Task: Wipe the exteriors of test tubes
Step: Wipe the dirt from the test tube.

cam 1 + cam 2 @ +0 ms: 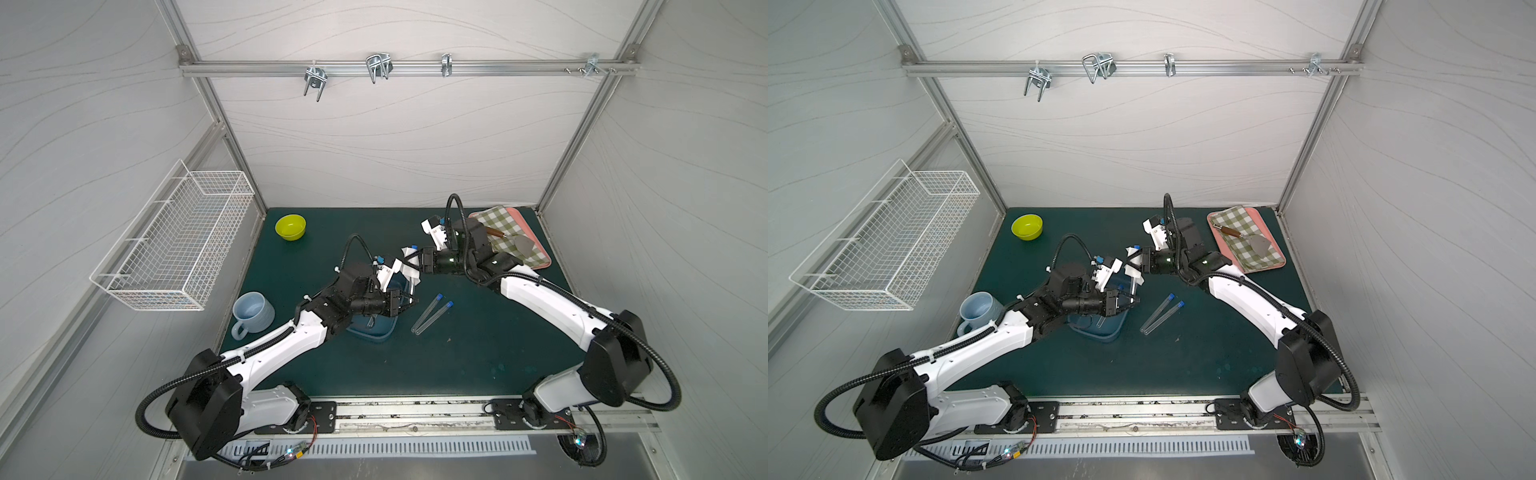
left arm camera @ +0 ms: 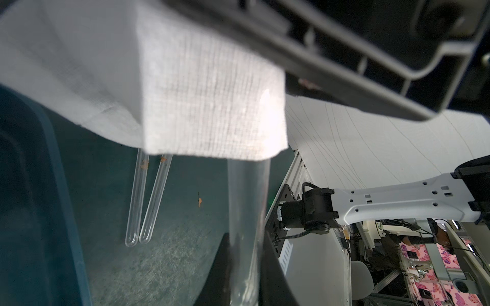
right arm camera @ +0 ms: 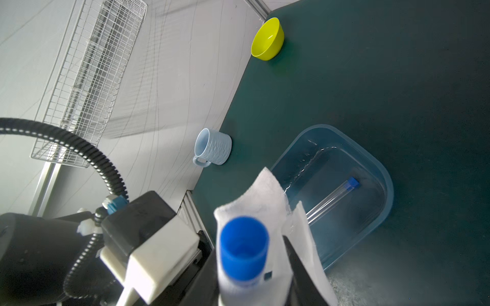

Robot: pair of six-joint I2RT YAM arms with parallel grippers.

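Left end effector point(image 1: 410, 302) is clamped on a raised test tube point(image 2: 248, 201) at frame centre. Right end effector point(image 1: 411, 269) pinches a white cloth point(image 2: 212, 106) around its capped end. 2 more tubes point(image 1: 427, 313) lie on the table point(image 1: 478, 353), and 1 tube point(image 3: 331, 198) lies in the blue tray point(image 3: 388, 196).

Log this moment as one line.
left tool: shut on held tube | right tool: shut on cloth wrapped round its capped end | mat: two tubes | blue tray: one tube
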